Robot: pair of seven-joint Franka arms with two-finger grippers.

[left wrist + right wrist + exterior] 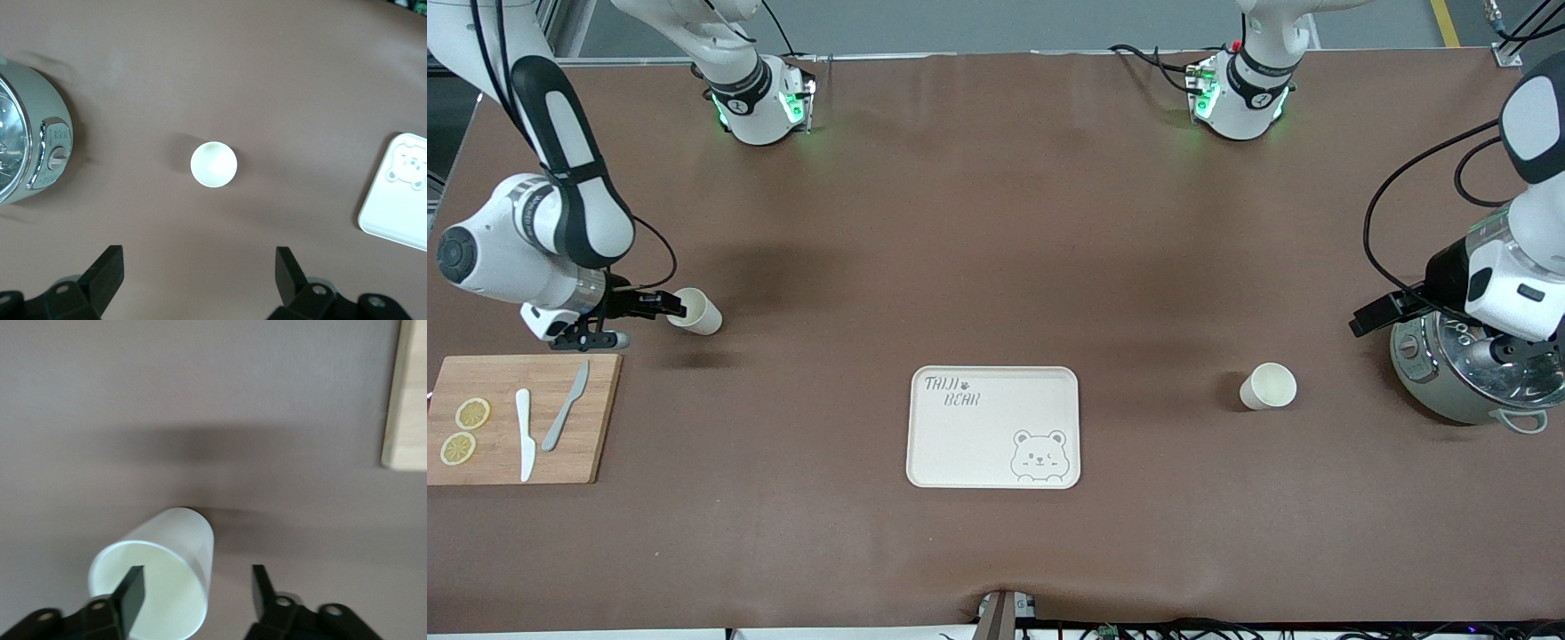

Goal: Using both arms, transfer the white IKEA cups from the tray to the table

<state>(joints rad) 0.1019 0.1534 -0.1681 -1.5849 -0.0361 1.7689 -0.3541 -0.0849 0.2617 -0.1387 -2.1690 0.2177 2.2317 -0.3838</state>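
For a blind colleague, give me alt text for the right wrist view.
The right end effector straddles the rim of a white cup, one finger inside, one outside, not closed. The brown table fills the rest, with a wooden cutting board at the edge.

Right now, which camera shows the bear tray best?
The front view shows it best: the whole bear tray lies flat in the middle of the table, bear and lettering plain, nothing on it. The left wrist view catches only one corner with the bear's face. The right wrist view does not show it.
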